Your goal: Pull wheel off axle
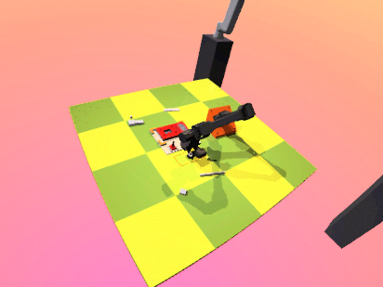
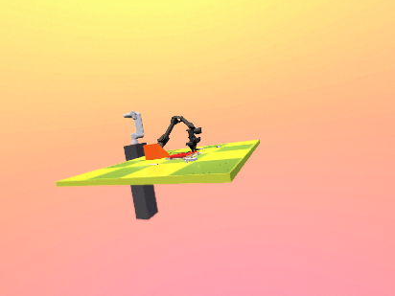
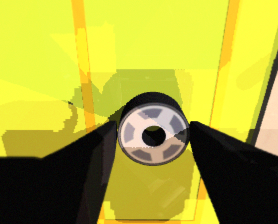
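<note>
Tool [image 1: 191, 153] [image 2: 193, 150] [image 3: 152, 128] closed, two fingers [image 1: 200, 152] holding one wheel [image 1: 190, 155] [image 3: 131, 142]; one marked area [image 1: 181, 165] [image 3: 86, 97] below.

Beyond the far edge, I see a jointed grey arm [image 1: 231, 15] [image 2: 138, 125] standing on a dark pedestal [image 1: 213, 59] [image 2: 144, 202]. A dark angular block [image 1: 358, 217] cuts into my top view at the right. Nearer me lie a red plate [image 1: 172, 131] [image 2: 178, 156], a thin pale bar [image 1: 171, 110] [image 2: 153, 164], a stubby white piece [image 1: 136, 122] [image 2: 191, 159], a longer grey rod [image 1: 212, 173] and a small white block [image 1: 183, 192], all apart.
</note>
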`<state>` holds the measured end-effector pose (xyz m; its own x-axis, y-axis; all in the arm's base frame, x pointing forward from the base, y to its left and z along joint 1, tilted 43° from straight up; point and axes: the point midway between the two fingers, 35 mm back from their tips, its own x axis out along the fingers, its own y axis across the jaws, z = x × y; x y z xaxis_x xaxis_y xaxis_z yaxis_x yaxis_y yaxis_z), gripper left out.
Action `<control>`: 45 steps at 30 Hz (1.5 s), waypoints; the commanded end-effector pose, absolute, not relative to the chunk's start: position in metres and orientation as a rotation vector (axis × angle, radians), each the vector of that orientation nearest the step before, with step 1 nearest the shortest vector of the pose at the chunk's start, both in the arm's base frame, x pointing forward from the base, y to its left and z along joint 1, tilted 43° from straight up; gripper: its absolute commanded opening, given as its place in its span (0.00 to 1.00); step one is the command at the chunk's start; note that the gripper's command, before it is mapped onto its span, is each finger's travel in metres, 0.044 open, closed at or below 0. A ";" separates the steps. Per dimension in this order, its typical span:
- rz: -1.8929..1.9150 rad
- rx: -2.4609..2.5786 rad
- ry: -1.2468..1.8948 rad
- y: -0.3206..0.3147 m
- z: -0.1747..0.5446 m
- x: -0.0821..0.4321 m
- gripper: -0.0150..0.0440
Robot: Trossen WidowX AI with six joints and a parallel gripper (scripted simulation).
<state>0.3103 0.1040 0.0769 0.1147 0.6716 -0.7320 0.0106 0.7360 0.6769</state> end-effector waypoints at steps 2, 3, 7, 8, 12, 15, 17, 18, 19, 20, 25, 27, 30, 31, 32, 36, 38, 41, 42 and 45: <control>0.530 0.610 1.388 0.094 0.087 0.310 0.76; 0.529 0.609 1.389 0.088 0.093 0.309 0.76; 0.527 0.608 1.393 0.065 0.119 0.304 0.76; 0.527 0.608 1.393 0.064 0.120 0.304 0.76; 0.517 0.607 1.384 0.065 0.115 0.305 0.81; 0.510 0.600 1.394 0.037 0.117 0.272 0.94; 0.514 0.602 1.399 0.021 0.120 0.242 1.00; 0.518 0.605 1.400 0.015 0.121 0.229 1.00; 0.521 0.607 1.401 0.013 0.122 0.221 1.00; 0.522 0.608 1.401 0.012 0.122 0.219 1.00; 0.522 0.608 1.401 0.012 0.122 0.219 1.00; 0.522 0.608 1.401 0.012 0.122 0.219 1.00; 0.522 0.608 1.401 0.012 0.122 0.219 1.00; 0.522 0.608 1.401 0.012 0.122 0.219 1.00; 0.522 0.608 1.401 0.012 0.122 0.219 1.00; 0.522 0.608 1.401 0.012 0.122 0.219 1.00; 0.522 0.608 1.401 0.012 0.122 0.219 1.00; 0.522 0.608 1.401 0.012 0.122 0.219 1.00; 0.522 0.608 1.401 0.012 0.122 0.219 1.00; 0.522 0.608 1.401 0.012 0.122 0.219 1.00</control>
